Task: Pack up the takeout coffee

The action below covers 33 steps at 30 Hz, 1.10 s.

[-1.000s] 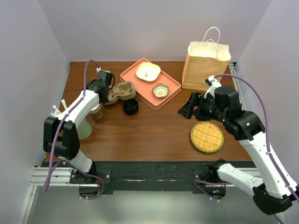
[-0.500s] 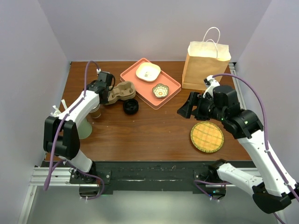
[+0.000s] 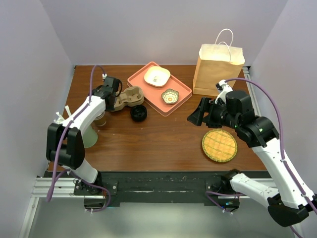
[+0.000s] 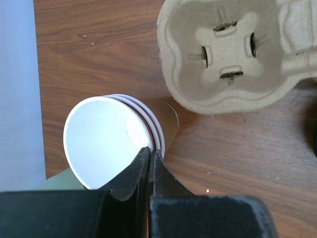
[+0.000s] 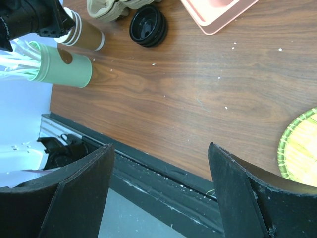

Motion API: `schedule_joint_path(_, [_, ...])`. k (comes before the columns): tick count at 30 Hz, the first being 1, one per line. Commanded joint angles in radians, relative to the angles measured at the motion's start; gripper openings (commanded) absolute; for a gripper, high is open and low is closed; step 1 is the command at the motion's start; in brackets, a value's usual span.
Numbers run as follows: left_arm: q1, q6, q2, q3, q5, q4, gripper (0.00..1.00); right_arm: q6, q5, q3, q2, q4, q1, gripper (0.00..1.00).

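Note:
No takeout coffee with a lid shows in any view. A stack of lidless brown paper cups (image 4: 111, 136) with white insides stands at the table's left (image 3: 101, 118). My left gripper (image 4: 149, 151) is shut on the rim of the top cup, one finger inside it and one outside. A loose black lid (image 3: 138, 113) lies beside a cardboard cup carrier (image 4: 233, 54). The paper bag (image 3: 218, 69) stands upright at the back right. My right gripper (image 5: 161, 146) hangs open and holds nothing, above the table in front of the bag (image 3: 195, 118).
A pink tray (image 3: 185, 91) with two small dishes sits at the back middle. A round woven mat (image 3: 219, 145) lies at the front right. A pale green holder (image 5: 67, 69) with white sticks stands next to the cup stack at the left edge.
My left gripper's jaws have closed onto the top cup's rim. The right arm has stayed in place, still open.

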Motion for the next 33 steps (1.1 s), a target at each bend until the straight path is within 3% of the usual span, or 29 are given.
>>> schedule_joint_path(1, [0.004, -0.021, -0.043, 0.059, 0.004, -0.056, 0.0, 0.004, -0.031, 0.004, 0.01, 0.036, -0.004, 0.8])
schedule_joint_path(13, [-0.005, -0.031, -0.103, 0.064, -0.004, -0.1, 0.0, -0.008, -0.048, 0.024, 0.038, 0.051, -0.004, 0.81])
schedule_joint_path(19, [-0.079, -0.023, -0.089, 0.083, -0.151, -0.156, 0.0, -0.002, -0.063, 0.014, 0.042, 0.067, -0.002, 0.81])
schedule_joint_path(25, [-0.111, -0.087, -0.093, 0.008, -0.032, -0.151, 0.0, 0.003, -0.071, 0.015, 0.053, 0.081, -0.002, 0.81])
schedule_joint_path(33, [-0.134, -0.074, -0.081, 0.126, -0.108, -0.214, 0.0, -0.002, -0.071, 0.038, 0.067, 0.078, -0.004, 0.81])
